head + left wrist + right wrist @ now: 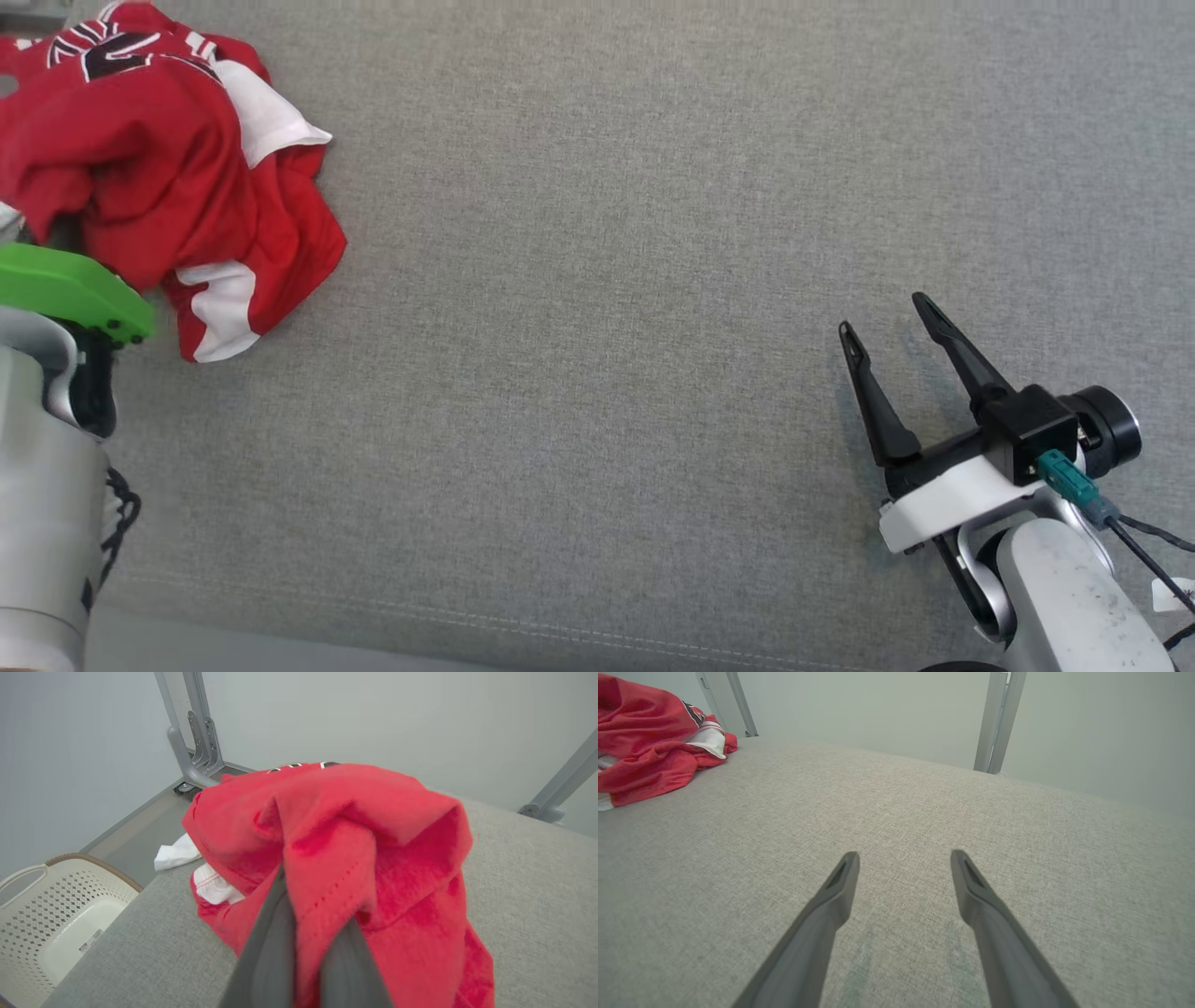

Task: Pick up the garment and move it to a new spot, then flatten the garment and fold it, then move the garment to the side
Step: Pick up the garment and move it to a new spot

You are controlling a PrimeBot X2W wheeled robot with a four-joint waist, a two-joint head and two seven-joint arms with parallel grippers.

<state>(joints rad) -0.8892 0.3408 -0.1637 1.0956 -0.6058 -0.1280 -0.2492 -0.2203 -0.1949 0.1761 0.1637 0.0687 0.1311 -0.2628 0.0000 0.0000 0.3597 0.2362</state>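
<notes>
- Currently the left tool [314, 901] is clamping a fold of the crumpled red and white jersey garment [373, 826] between its two dark fingers, closed on the cloth.
- The garment is sitting bunched at the far left of the grey fabric-covered counter [597, 373], its white-trimmed edges spilling onto the surface.
- The right tool [882, 315] is holding its fingers spread with nothing between them, well apart from the garment.
- A cream perforated plastic basket [56, 905] is standing on the floor beside the counter.
</notes>
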